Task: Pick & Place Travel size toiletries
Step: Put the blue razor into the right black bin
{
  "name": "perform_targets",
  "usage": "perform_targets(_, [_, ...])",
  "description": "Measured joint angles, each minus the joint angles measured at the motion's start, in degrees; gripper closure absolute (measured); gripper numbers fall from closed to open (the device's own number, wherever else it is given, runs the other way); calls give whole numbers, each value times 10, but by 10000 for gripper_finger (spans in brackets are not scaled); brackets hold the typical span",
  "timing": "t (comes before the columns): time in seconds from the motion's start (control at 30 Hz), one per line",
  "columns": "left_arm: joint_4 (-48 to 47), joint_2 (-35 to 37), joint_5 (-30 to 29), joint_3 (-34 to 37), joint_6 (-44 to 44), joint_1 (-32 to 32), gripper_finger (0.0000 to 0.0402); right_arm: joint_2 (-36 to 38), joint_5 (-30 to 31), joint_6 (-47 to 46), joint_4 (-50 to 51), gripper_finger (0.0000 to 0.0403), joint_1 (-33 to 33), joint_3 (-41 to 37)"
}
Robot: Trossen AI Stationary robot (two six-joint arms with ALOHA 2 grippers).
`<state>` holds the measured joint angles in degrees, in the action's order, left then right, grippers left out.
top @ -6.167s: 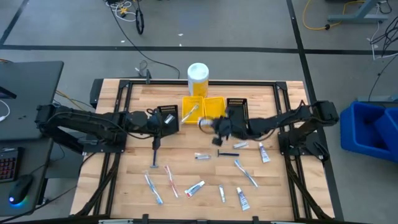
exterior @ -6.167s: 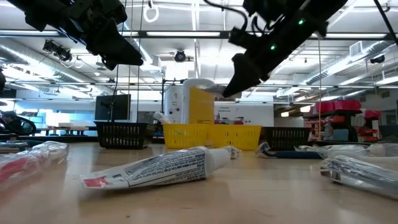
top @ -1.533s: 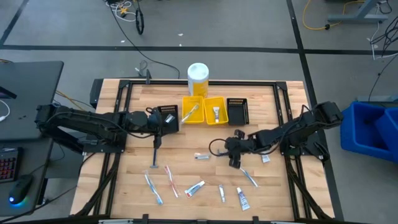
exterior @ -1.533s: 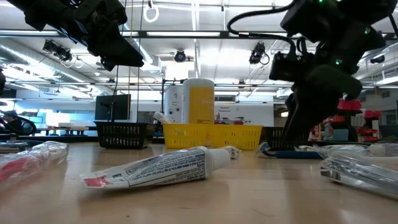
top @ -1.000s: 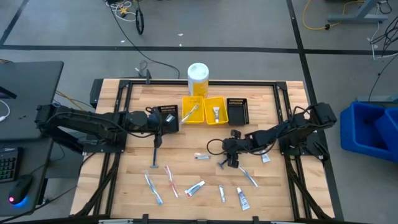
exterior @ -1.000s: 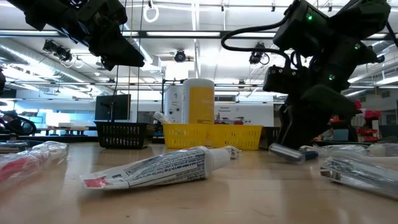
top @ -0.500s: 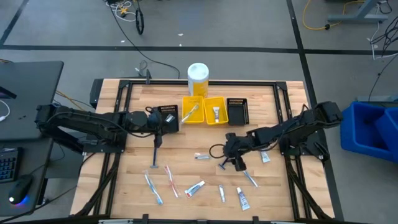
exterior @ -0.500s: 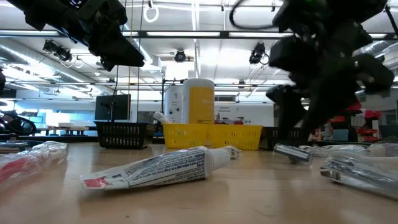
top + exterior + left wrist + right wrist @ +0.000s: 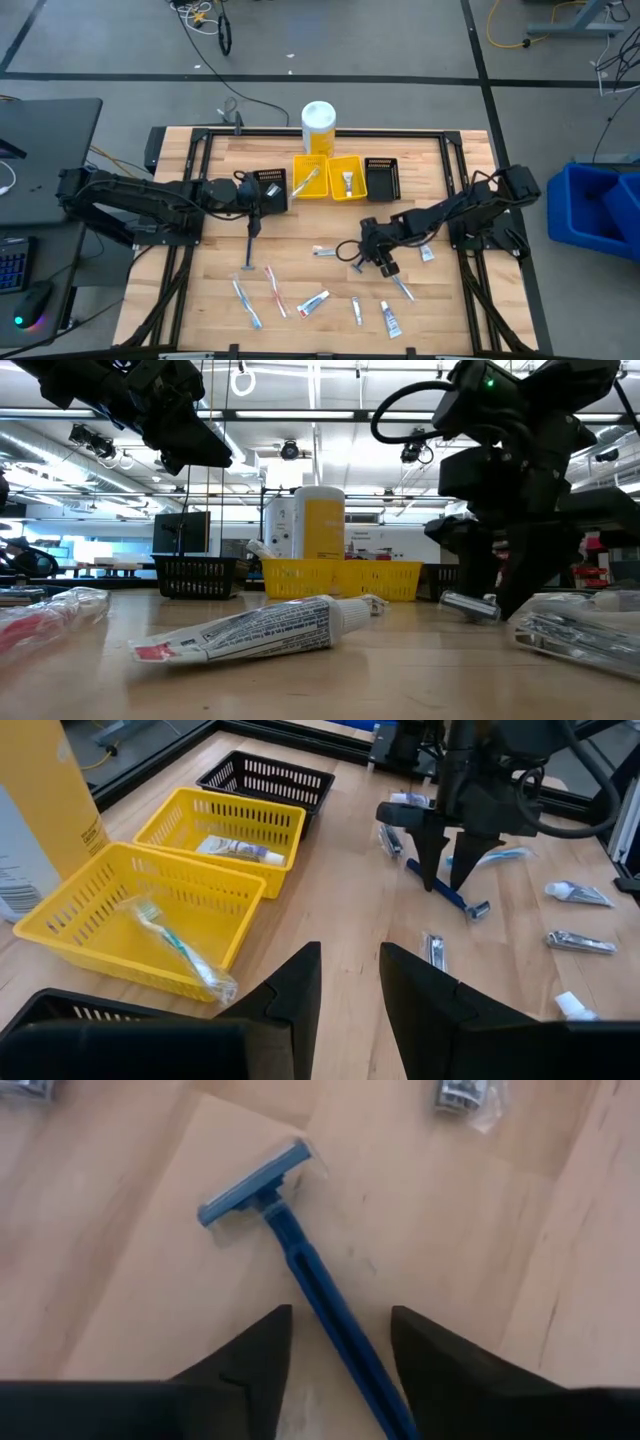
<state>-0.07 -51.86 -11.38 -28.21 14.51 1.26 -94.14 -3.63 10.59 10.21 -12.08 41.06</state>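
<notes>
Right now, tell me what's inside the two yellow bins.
The left yellow bin holds a wrapped toothbrush. The right yellow bin holds a toothpaste tube. Under them, nothing can be seen.

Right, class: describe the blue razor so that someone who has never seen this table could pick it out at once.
Start at the right gripper, open and low over the middle of the wooden table. The blue razor lies flat on the wood between its fingers. It has a long blue handle ending in a wide blade head.
</notes>
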Motion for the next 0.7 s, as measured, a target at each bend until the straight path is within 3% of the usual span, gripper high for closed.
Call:
perform_targets(0.3, [0,0,0,0,-12,0,290,-2,1,-29,-22,326,4,-2])
perform_targets(0.53, [0,0,0,0,-14,0,290,3,10,-45,-57,341,4,-3])
perform_targets(0.7, [-2,0,0,0,-14,0,290,36,71,-67,-21,341,9,16])
